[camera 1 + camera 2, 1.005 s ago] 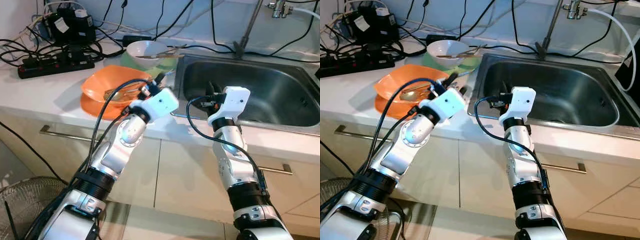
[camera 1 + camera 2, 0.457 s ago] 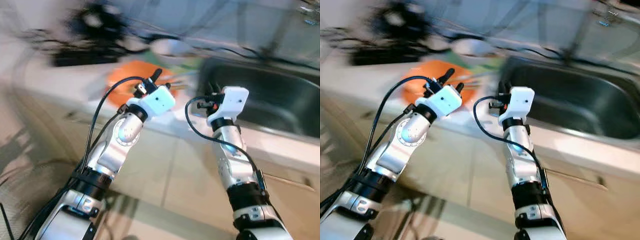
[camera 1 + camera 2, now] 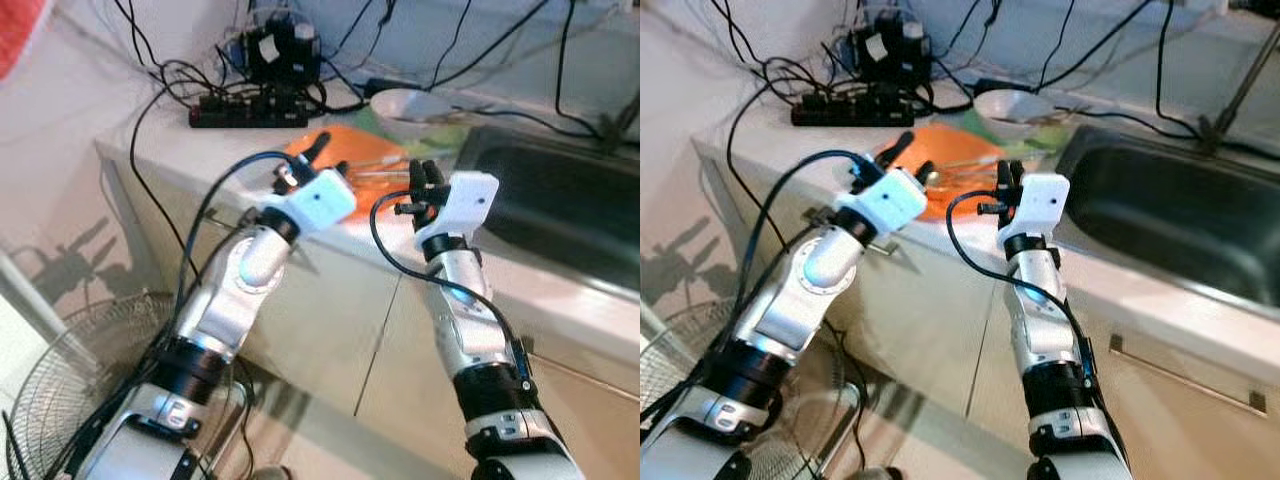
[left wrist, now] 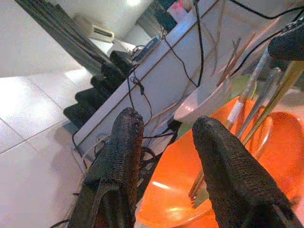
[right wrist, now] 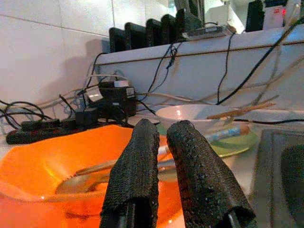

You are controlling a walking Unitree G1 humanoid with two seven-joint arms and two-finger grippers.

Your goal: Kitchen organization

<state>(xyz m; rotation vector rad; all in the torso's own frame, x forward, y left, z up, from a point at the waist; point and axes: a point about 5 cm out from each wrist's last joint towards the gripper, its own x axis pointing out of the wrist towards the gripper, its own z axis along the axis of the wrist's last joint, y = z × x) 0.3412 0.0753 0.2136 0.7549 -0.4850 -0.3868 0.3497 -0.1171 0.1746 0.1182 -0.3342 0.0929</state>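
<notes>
Camera has swung since a second ago: the sink (image 3: 560, 190) now sits far to the right, the surface (image 3: 170, 140) corner and more of a floor fan (image 3: 60, 400) have come into view; the blur of half a second ago has cleared. This is a shift of view, not of the things. Both arms are raised in front of the cabinet, much as before. Left end effector (image 3: 330, 160) is lifted over the near edge of the orange bowl (image 3: 345, 165), fingers apart with nothing between them; the left wrist view shows cutlery (image 4: 247, 118) lying in that bowl. Right end effector (image 3: 425, 178) stands upright just beside the bowl's right side, fingers (image 5: 137, 171) close together, nearly touching, empty. The orange bowl sits on the surface between power strip and sink; behind it a white bowl (image 3: 415, 103) holds chopsticks (image 5: 240, 111) and rests on a green plate (image 5: 237, 142).
</notes>
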